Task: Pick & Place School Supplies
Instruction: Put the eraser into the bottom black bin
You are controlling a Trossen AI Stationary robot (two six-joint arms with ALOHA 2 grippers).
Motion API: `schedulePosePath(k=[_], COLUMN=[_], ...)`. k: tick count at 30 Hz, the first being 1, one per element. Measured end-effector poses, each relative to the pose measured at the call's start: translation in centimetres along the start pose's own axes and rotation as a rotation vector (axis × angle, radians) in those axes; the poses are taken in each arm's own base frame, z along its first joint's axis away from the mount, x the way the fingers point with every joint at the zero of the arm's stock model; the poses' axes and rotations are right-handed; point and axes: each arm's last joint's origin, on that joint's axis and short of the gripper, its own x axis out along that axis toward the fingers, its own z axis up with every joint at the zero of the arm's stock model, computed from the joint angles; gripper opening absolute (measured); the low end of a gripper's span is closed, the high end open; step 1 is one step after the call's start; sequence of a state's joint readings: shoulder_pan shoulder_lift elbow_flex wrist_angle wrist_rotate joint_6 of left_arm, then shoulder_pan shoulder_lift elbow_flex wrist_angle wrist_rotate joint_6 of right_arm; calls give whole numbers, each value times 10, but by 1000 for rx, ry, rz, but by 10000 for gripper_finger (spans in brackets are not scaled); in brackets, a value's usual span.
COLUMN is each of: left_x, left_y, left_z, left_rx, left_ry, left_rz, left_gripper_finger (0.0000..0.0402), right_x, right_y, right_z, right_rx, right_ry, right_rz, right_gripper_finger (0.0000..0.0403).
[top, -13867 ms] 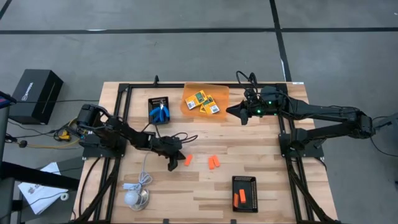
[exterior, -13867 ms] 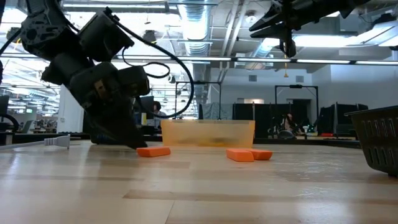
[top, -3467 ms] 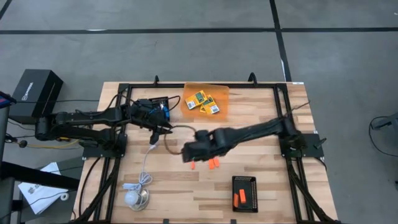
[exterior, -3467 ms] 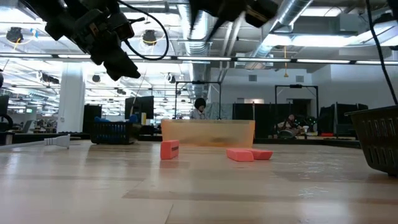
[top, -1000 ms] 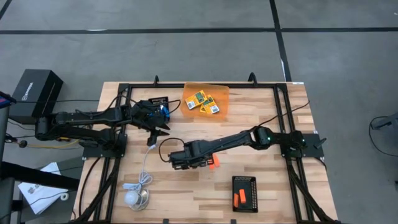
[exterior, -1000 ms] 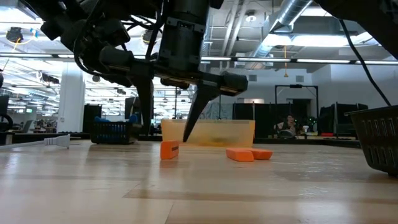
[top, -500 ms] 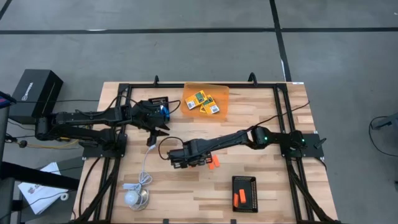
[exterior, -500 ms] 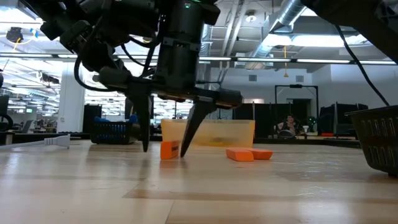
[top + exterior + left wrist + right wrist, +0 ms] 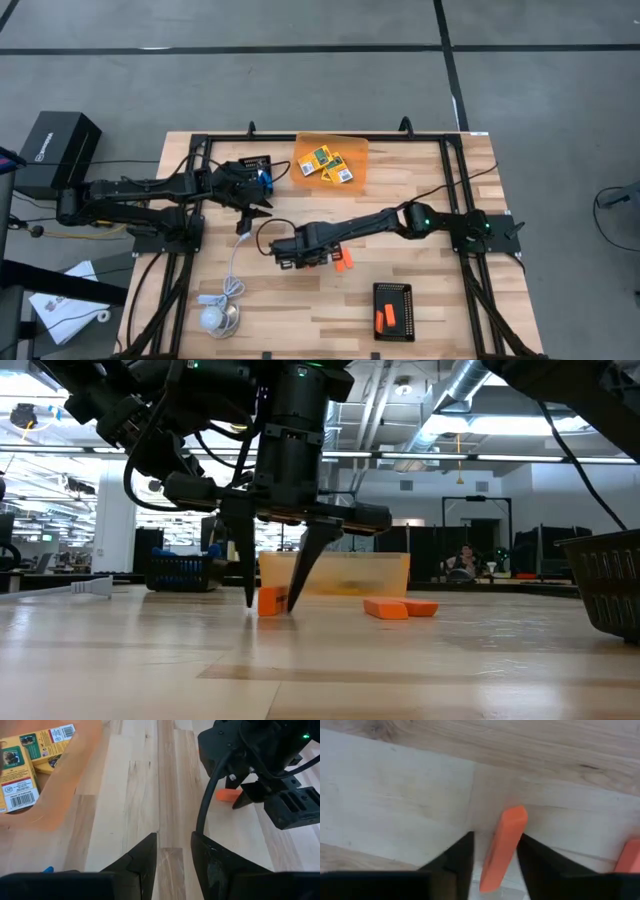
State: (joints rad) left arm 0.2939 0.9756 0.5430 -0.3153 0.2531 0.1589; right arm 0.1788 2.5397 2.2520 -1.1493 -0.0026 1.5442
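Note:
A short orange stick [image 9: 502,847] lies on the table between the fingers of my right gripper [image 9: 495,855], which points straight down at the table's middle [image 9: 300,252]; its fingertips [image 9: 250,598] reach the wood. Two more orange sticks [image 9: 342,263] lie just to the right. My left gripper [image 9: 174,855] hangs open over the table's far left [image 9: 257,205], holding nothing, beside the blue-handled scissors [image 9: 262,178] in a black tray [image 9: 250,162]. Crayon boxes [image 9: 328,163] lie on an orange tray [image 9: 350,148]. My right gripper comes from above, pointing down, with one finger on each long side of the orange stick [image 9: 512,827], the fingers across it. A strip of wood shows between one finger [image 9: 462,855] and the stick. Whether either finger touches it I cannot tell. The stick rests on the table.
A black tray [image 9: 393,295] at the near right holds orange sticks [image 9: 385,320]. A white cable with a round puck [image 9: 220,318] runs along the near left. A black frame [image 9: 200,140] borders the table. Bare wood lies between the two arms.
My right gripper has sunk to the table over the orange stick, and its fingers have drawn closer together around it. The stick has shifted a little to the right and turned.

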Motion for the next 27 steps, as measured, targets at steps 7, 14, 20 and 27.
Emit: schedulePosePath(k=[7,14,20,27], left_x=[0,0,0,0], left_y=[0,0,1,2], left_z=[0,0,0,0], left_rx=[1,2,2,2], left_ry=[0,0,7,10], left_rz=[0,2,46,73], left_gripper_finger=[117,116,116,116], right_x=[0,0,-15,-67], right_y=[0,3,2,-22], right_z=[5,13,28,49], right_rx=[-43,-88,-180,-297], right_ry=[6,19,3,-18], right_rz=[4,34,50,-73], right_gripper_finger=[20,21,21,21])
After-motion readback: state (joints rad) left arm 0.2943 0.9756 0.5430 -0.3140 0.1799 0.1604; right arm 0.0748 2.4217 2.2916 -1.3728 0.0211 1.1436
